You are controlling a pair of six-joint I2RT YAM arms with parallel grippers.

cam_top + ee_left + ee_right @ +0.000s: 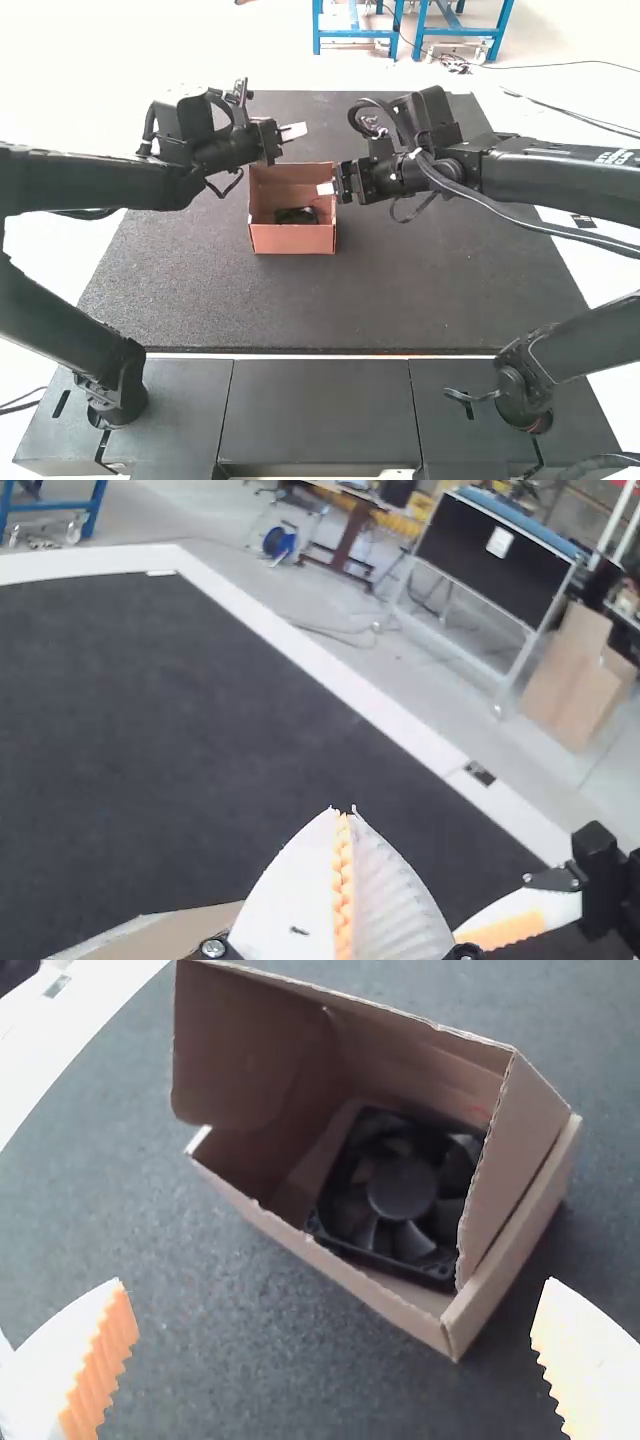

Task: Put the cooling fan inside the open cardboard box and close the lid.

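High view, frame centre: the cooling fan [295, 214] lies inside the cardboard box [292, 239], whose lid stands open. The left gripper [298, 130], fingers pressed together, sits just above the box's upper edge. The right gripper [328, 189], fingers spread, sits at its right edge.

Bright, even light falls from above: the pale floor [90, 70] around the dark worktop [180, 290] is washed almost white, and shadows on the worktop are faint and soft. Inside the cardboard box [291, 208] the cooling fan [400, 1195] lies in shade, dim against the lit cardboard. The white fingers [300, 900] of the left tool [343, 825] glare slightly.
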